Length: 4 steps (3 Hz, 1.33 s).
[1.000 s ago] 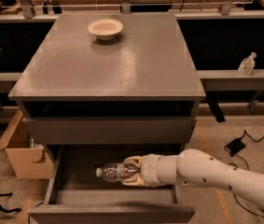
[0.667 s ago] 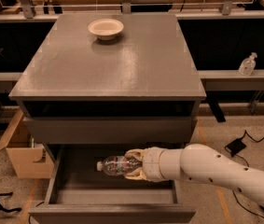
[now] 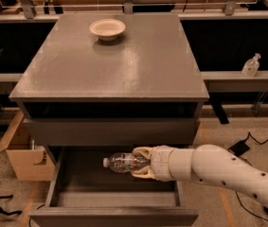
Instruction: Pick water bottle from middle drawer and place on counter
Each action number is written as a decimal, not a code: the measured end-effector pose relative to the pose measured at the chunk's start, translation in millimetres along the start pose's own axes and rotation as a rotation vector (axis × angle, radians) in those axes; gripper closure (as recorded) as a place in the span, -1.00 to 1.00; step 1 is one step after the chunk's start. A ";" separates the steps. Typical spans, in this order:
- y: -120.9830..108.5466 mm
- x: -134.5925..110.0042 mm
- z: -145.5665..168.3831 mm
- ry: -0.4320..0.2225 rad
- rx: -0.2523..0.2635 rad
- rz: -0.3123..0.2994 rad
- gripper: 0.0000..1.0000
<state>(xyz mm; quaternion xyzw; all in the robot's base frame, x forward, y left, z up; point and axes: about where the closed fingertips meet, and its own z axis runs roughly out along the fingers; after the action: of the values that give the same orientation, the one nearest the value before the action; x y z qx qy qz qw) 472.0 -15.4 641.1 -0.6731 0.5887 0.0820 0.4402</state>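
Note:
The water bottle (image 3: 120, 162) is a small clear bottle with a pale cap pointing left, held on its side. My gripper (image 3: 140, 163) is shut on the water bottle and holds it above the floor of the open drawer (image 3: 72, 193), near the drawer's middle back. My white arm reaches in from the lower right. The counter (image 3: 138, 65) is the wide grey top above the drawers.
A white bowl (image 3: 107, 29) sits at the back of the counter. A closed drawer front (image 3: 110, 131) lies just above the open drawer. A cardboard box (image 3: 24, 157) stands on the floor at the left. A pump-top dispenser bottle (image 3: 250, 65) stands on a shelf at the right. Cables lie on the floor at the right.
My gripper has lifted the water bottle a little higher in the drawer.

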 end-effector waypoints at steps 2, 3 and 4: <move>-69.4 -18.3 -69.4 0.056 0.128 -0.111 1.00; -69.4 -18.4 -69.4 0.056 0.128 -0.111 1.00; -84.7 -30.8 -79.5 0.034 0.153 -0.138 1.00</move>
<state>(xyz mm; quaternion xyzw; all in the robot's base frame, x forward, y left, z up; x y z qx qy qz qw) 503.8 -54.8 750.1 -0.6776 0.5529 -0.0049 0.4849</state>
